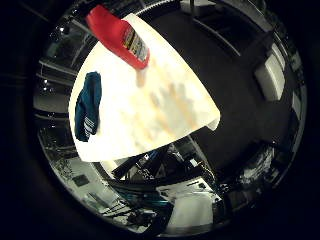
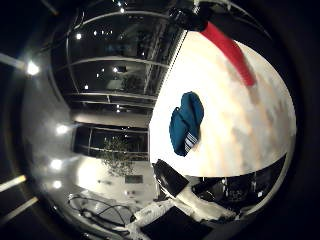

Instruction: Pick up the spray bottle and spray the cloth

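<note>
No part of the hand was seen in either palm view, so whether its fingers were spread, curled or holding anything could not be told. Nothing filled either view, and the palm was judged to be well above the work surface, with no grasp begun.

Nearest to the palm, a pale, light-wood desk (image 1: 165,115) was recorded, brightly lit, its top mostly bare. On it a dark teal cloth with a few white stripes at one end (image 2: 186,124) was found bunched into a loose heap near one desk edge. It lay flat on the top, apart from everything else, presumably set out as the target for the spray.

Further along the desk a red plastic spray bottle with a printed label (image 1: 119,36) was noted standing upright, close to the desk's far edge. The cloth and the bottle were well apart, with bare desk between them. The bottle's nozzle end could not be made out. Because it stood upright, a grasp round its body was judged necessary, with no righting needed before the trigger could be worked.

Beyond the desk, dark flooring, glazed walls with ceiling lights reflected and a potted plant (image 2: 118,152) were observed.
</note>
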You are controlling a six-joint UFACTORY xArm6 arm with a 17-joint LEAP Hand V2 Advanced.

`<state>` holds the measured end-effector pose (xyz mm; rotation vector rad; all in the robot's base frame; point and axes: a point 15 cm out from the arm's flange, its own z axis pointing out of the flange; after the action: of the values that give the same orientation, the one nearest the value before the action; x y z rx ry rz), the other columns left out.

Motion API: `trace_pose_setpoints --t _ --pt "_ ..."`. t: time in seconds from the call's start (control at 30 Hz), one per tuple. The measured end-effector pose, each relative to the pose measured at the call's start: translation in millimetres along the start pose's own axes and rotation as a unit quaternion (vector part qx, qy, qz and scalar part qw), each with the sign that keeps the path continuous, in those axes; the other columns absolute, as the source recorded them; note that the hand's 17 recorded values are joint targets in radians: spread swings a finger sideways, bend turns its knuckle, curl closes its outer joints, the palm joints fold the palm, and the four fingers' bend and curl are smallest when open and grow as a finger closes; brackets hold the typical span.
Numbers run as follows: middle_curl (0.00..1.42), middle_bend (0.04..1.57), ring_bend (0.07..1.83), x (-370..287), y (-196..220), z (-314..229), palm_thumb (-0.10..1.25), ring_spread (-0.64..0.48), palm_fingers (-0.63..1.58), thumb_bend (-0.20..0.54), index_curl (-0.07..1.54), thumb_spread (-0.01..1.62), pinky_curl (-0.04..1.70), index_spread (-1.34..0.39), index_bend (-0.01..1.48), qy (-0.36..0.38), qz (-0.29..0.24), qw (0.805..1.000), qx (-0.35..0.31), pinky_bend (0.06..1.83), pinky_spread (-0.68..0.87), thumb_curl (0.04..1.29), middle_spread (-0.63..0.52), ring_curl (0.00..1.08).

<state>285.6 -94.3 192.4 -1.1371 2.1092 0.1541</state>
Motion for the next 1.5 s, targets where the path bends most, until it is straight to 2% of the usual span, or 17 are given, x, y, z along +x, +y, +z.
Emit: trace_pose_setpoints --t 0.37,0.57,1.23,1.5 --pt "0.30 0.19 0.31 4 -13 1 0.57 0.31 -0.02 -0.022 0.23 1.02 0.32 -0.11 0.15 -0.014 0.025 0.998 0.048 0.43 0.43 0.31 0.27 0.26" --pt "0.30 0.19 0.31 15 -5 9 0.57 0.30 -0.02 -0.025 0.24 1.03 0.32 -0.10 0.15 -0.011 0.034 0.998 0.054 0.43 0.43 0.32 0.27 0.26" --pt "0.30 0.19 0.33 38 -28 12 0.51 0.30 -0.02 -0.028 0.23 1.03 0.32 -0.10 0.14 0.005 0.037 0.997 0.074 0.43 0.42 0.30 0.27 0.27" --pt "0.31 0.19 0.38 33 -44 23 0.49 0.29 -0.06 -0.026 0.17 1.03 0.33 -0.17 0.11 -0.025 0.036 0.996 0.080 0.48 0.42 0.30 0.27 0.28"
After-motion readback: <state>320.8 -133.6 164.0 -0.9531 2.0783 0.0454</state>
